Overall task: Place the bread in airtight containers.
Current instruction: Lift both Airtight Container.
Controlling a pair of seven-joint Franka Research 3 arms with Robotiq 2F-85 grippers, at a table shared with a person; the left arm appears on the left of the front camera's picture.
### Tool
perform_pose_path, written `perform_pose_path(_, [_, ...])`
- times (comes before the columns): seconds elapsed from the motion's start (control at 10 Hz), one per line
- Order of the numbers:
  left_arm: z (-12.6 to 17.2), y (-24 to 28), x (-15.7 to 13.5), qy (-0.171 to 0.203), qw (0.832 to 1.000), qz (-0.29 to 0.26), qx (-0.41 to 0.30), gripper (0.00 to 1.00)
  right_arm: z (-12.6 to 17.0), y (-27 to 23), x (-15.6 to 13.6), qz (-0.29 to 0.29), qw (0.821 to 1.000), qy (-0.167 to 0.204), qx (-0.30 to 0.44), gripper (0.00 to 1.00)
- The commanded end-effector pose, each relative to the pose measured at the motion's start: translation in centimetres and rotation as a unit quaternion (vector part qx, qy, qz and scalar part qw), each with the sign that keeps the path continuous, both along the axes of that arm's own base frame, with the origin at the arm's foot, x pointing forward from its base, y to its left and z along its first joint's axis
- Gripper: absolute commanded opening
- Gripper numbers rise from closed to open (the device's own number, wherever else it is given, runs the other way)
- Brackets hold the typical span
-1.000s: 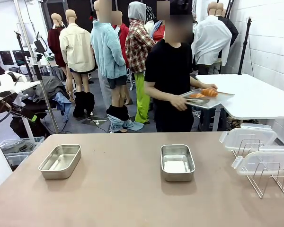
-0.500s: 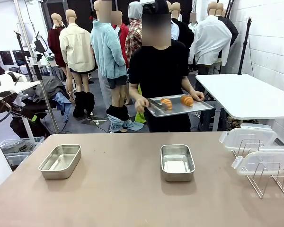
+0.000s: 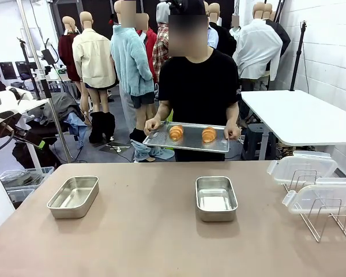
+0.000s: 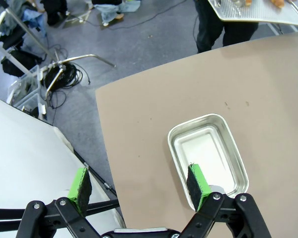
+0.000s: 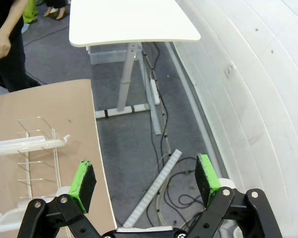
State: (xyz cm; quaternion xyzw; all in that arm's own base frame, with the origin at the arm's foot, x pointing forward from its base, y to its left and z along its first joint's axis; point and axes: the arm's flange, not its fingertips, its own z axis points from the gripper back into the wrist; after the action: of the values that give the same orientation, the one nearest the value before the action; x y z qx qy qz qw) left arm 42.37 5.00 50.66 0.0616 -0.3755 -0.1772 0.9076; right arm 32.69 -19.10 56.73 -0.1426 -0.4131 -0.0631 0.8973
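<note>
Two golden-brown, ridged croissants [image 3: 176, 133] [image 3: 209, 134] lie side by side on a perforated metal tray [image 3: 161, 138]. A person in black holds the tray with both hands [image 3: 152, 124] [image 3: 232, 133] beyond the far edge of the brown table [image 3: 150, 242]. On the table sit two empty rectangular steel tins [image 3: 73, 197] [image 3: 215, 198], one near its left edge and one at its middle. Two clear lids [image 3: 303, 167] [image 3: 323, 196] rest on a wire rack [image 3: 326, 222] at the table's right edge. The left gripper [image 4: 138, 182] hangs spread wide and empty above the table's left edge. The right gripper [image 5: 145, 179], also spread and empty, hangs past the table's right edge.
</note>
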Motion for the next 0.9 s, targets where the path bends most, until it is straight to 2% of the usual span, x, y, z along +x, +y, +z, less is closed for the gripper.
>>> perform_pose_path(0.0, [0.06,0.17,-0.06,-0.002,1.000,0.004,-0.001,1.00,-0.35,-0.07,0.06,0.003,1.000,0.005,-0.002,1.00])
perform_pose_path(0.8, [0.06,0.17,-0.06,-0.002,1.000,0.004,-0.001,1.00,-0.35,-0.07,0.06,0.003,1.000,0.005,-0.002,1.00])
